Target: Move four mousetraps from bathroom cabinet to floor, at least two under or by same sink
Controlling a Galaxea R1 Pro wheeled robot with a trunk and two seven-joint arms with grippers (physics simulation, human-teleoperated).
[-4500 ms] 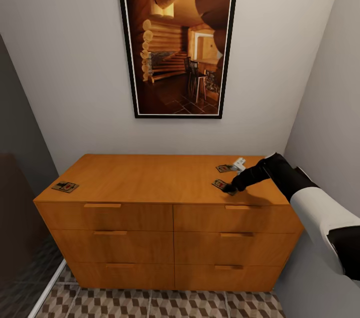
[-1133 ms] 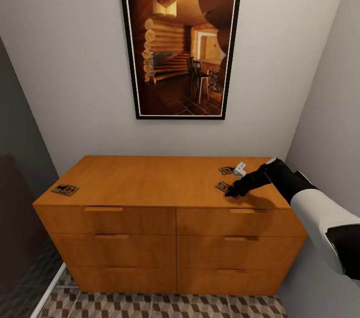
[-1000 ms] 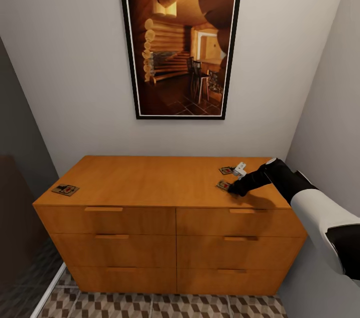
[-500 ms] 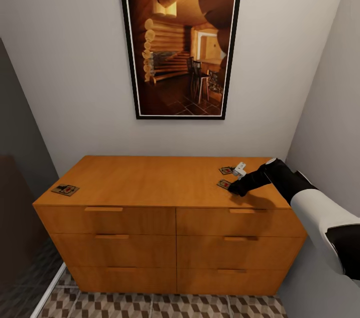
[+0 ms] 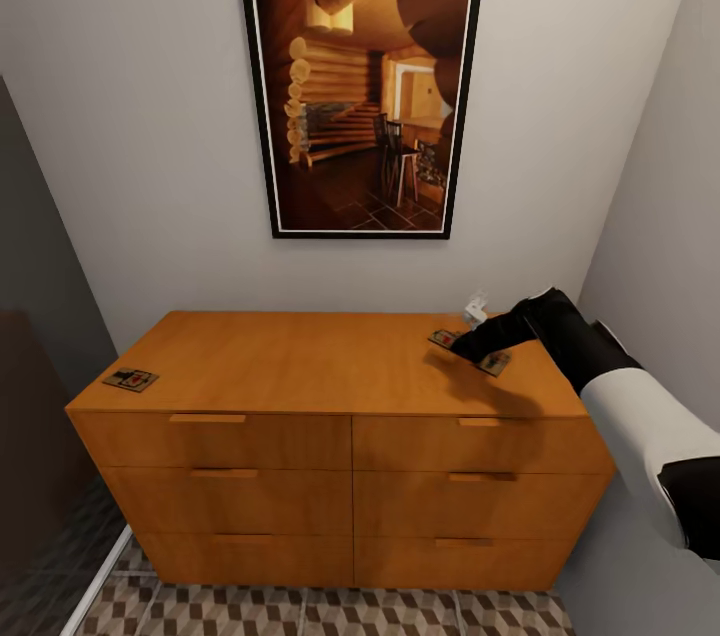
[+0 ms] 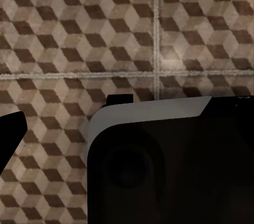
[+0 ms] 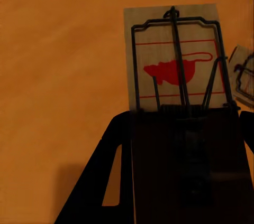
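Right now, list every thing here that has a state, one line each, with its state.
Long orange-brown wooden cabinet: all drawers shut.
Black right gripper: shut on one mousetrap, above the cabinet top.
Held brown wooden mousetrap: gripped at one end.
Brown wooden mousetrap at the cabinet's left end: lying flat, untouched.

Dim, soft renders; arm shadow darkens the cabinet [image 5: 300, 366] top.

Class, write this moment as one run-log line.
right gripper: shut on flat brown wooden mousetrap | held over: orange-brown wooden cabinet top | left wrist view: cube-patterned floor tiles
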